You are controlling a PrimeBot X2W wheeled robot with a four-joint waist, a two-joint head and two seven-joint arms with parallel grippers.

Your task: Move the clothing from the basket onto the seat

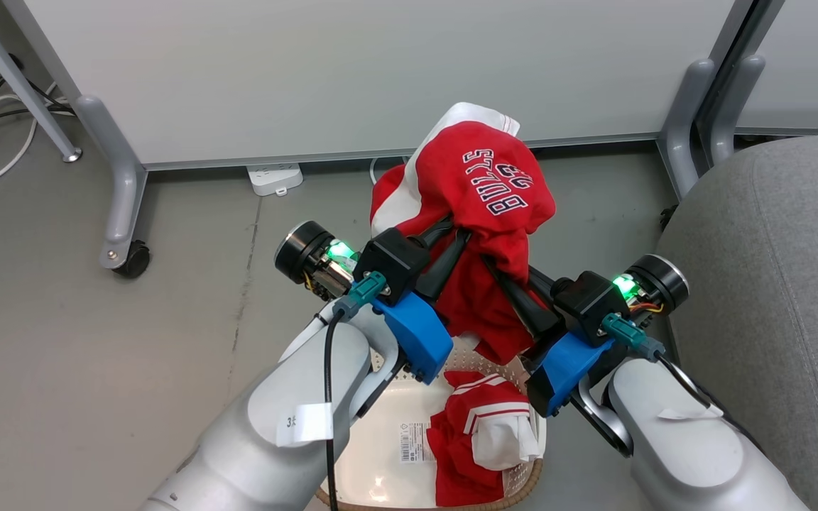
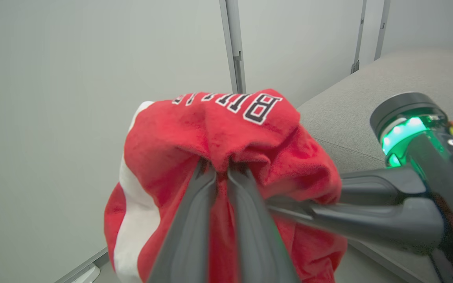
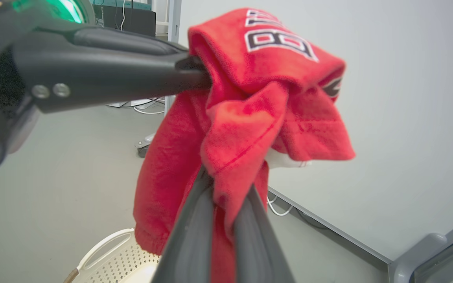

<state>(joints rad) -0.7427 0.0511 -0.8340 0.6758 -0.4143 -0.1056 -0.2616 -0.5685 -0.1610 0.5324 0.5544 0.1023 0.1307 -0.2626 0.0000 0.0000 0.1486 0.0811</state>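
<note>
Head view: the left gripper (image 1: 456, 234) and right gripper (image 1: 495, 271) both pinch the BULLS garment (image 1: 483, 181), held up above the basket (image 1: 380, 426), where a second red garment (image 1: 476, 436) lies; the seat (image 1: 771, 248) is at the right. Left wrist view: narrow fingers (image 2: 195, 212) bite red cloth. Right wrist view: its fingers (image 3: 189, 232) clamp a fold, with the basket below.

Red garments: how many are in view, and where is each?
2. The BULLS 23 garment hangs above the basket, pinched by the left end effector and right end effector. The second garment lies inside the basket. Others could be hidden under it.
</note>
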